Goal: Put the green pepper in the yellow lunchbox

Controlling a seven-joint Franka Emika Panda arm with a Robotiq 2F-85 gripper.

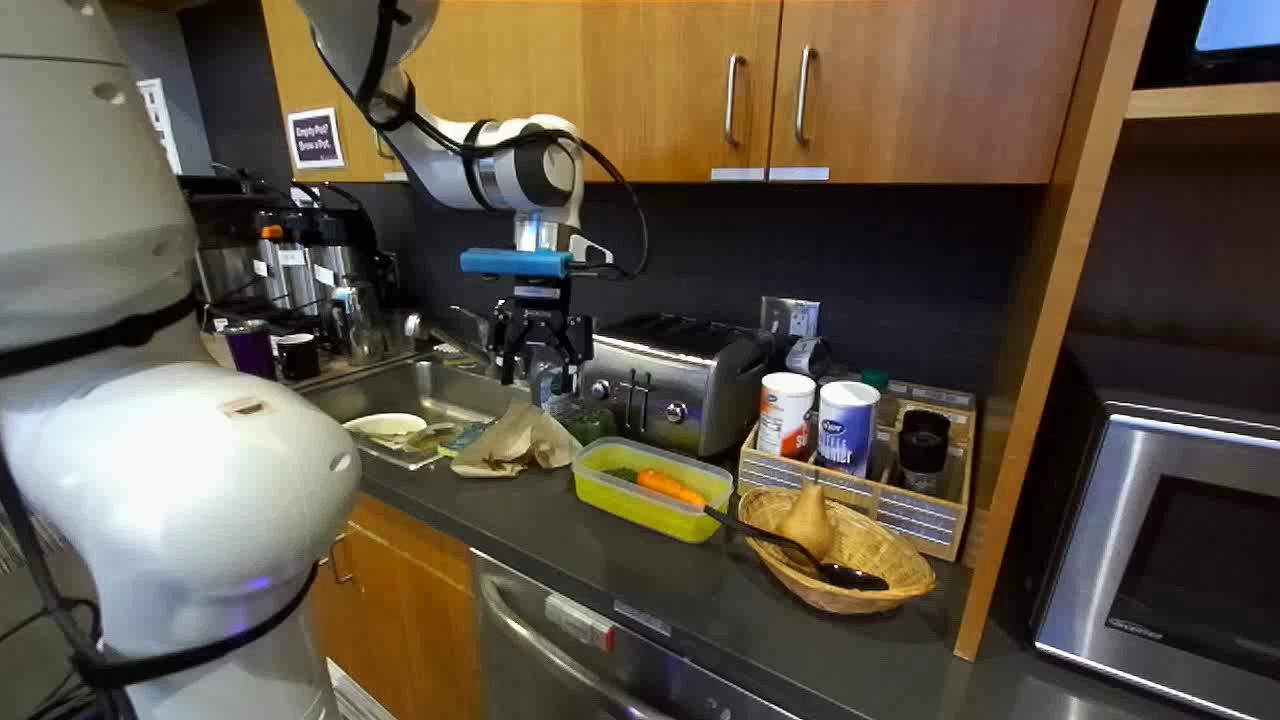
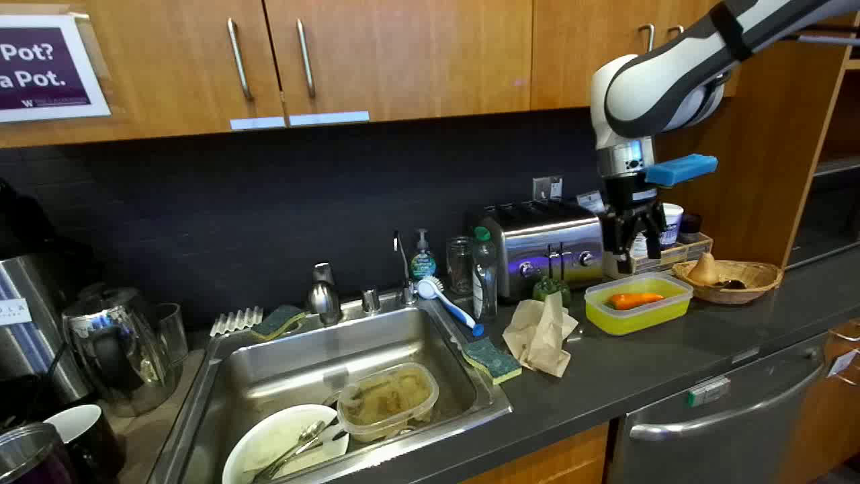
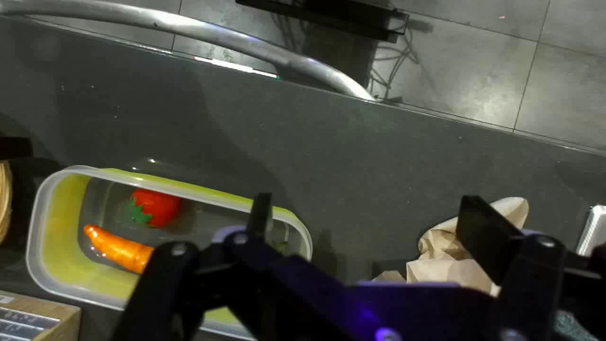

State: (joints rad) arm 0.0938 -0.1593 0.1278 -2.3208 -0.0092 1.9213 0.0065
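Right of centre in an exterior view, crumpled brown paper lies on the dark grey counter, hiding part of a rounded dark green pepper, which sits before a shiny metal toaster. Farther right the black two-fingered gripper hangs with its jaws spread wide and nothing between them; below it in the frame stands the shallow yellow-green plastic lunchbox, holding an orange carrot. The step looks like reaching for the pepper, not yet grasped; the next move likely calls for shifting toward the toaster, lowering and closing without catching the paper. In the wrist view a tan wicker basket is cut off at the left edge, a green patch in the lunchbox is too covered to identify, and the pepper is unseen, perhaps masked by the gripper.
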